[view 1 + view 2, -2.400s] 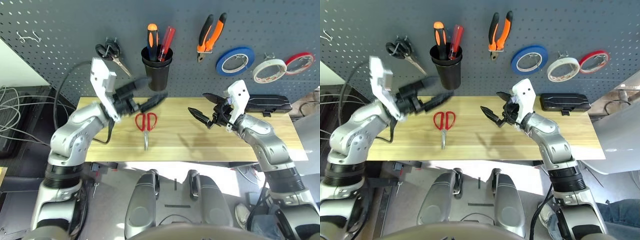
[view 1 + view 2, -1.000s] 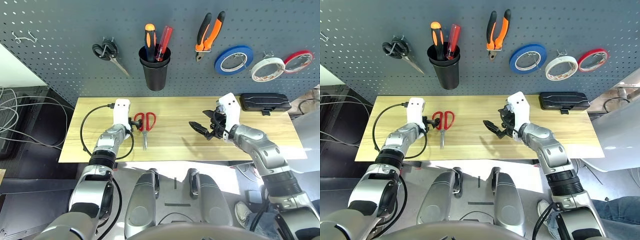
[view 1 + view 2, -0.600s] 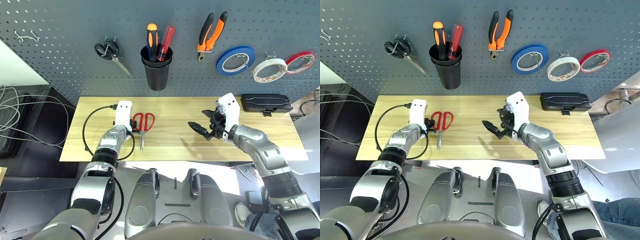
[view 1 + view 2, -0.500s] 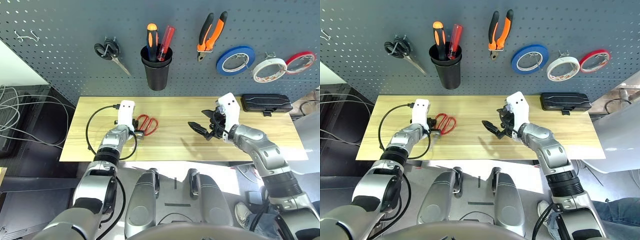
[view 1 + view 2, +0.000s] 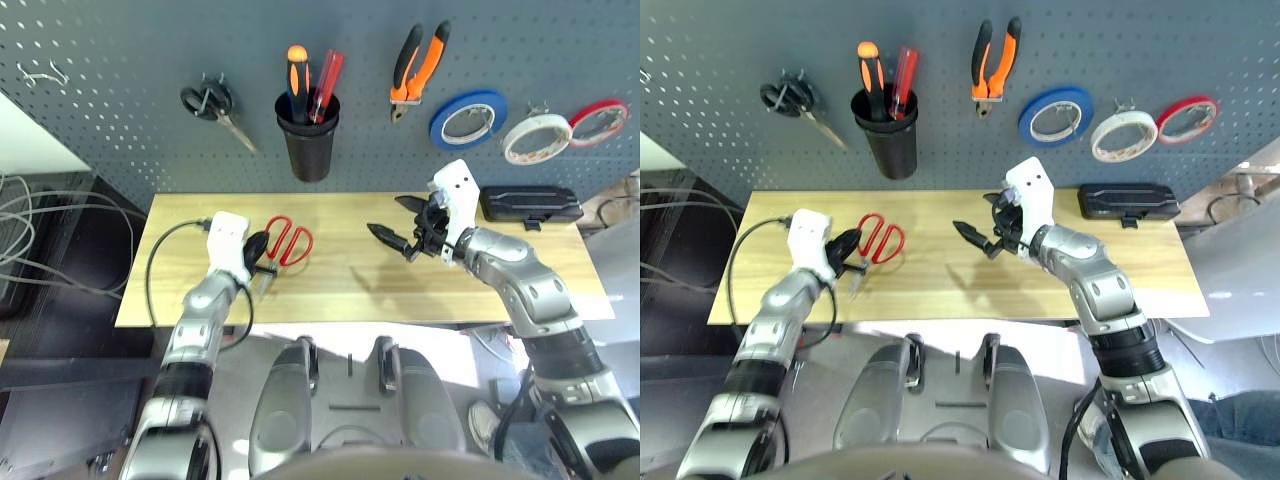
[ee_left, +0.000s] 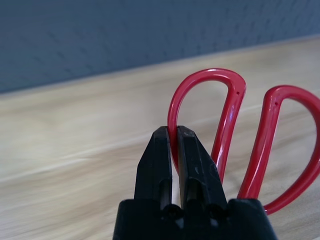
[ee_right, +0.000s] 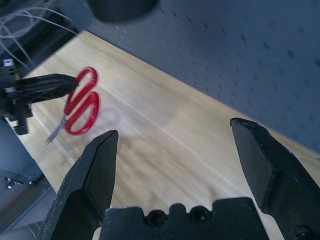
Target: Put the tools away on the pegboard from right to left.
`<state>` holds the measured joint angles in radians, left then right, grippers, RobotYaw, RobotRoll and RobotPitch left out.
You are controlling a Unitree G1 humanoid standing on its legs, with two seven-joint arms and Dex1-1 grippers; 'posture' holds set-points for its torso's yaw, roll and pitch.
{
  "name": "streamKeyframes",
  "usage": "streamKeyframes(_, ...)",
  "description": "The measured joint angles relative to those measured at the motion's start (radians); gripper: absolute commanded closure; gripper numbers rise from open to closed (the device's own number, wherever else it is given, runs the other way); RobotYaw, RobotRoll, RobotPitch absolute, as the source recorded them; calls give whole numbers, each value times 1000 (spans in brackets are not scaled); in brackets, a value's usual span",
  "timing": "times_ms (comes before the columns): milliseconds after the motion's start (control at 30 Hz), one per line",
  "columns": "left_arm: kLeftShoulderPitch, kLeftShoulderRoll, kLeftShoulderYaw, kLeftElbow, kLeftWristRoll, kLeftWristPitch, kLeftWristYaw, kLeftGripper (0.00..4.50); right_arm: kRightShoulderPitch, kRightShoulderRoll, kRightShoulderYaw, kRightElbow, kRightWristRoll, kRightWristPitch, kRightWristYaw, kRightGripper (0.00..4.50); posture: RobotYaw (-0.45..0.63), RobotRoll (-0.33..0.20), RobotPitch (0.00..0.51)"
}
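Red-handled scissors (image 5: 285, 243) sit at the table's (image 5: 340, 290) left part, one handle loop pinched by the left gripper (image 6: 173, 145). Right gripper (image 7: 175, 150) hovers mid-table, fingers spread wide, empty, below the pegboard (image 5: 130, 120).

The left gripper (image 6: 170, 142) is clamped down on one handle loop of the red-handled scissors (image 5: 287, 241), jaws pinched tight with basically just the loop's thin rim between them. The left forearm is angled up from the near bench (image 5: 340, 300) edge toward the scissors, wrist bent inward. The right gripper (image 5: 397, 224) is held above the bench, well apart from the scissors on their right, jaws spread wide and nothing gripped. The right elbow is bent, with the fingertips pointed back toward the scissors.
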<state>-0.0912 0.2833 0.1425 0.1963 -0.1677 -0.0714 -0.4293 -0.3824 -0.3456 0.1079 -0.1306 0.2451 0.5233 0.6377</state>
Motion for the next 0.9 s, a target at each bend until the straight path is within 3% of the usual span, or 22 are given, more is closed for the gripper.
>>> streamKeyframes(167, 38, -9, 57, -99, -60, -217, -24, 4477, -33, 0, 0, -6, 7, 0, 11, 0, 56, 0, 255)
streamKeyframes(367, -105, 16, 107, -154, -40, -361, 41, 4477, -69, 5, 0, -5, 8, -19, 14, 0, 59, 0, 245)
streamKeyframes(633, -196, 43, 113, -121, 33, -424, 108, 4477, -70, 10, -2, 14, 8, -39, 8, 0, 53, 0, 237)
streamKeyframes(900, -303, 46, 111, 13, 77, -429, 180, 4477, -70, 23, -3, 15, 8, -50, -10, 0, 43, 0, 238)
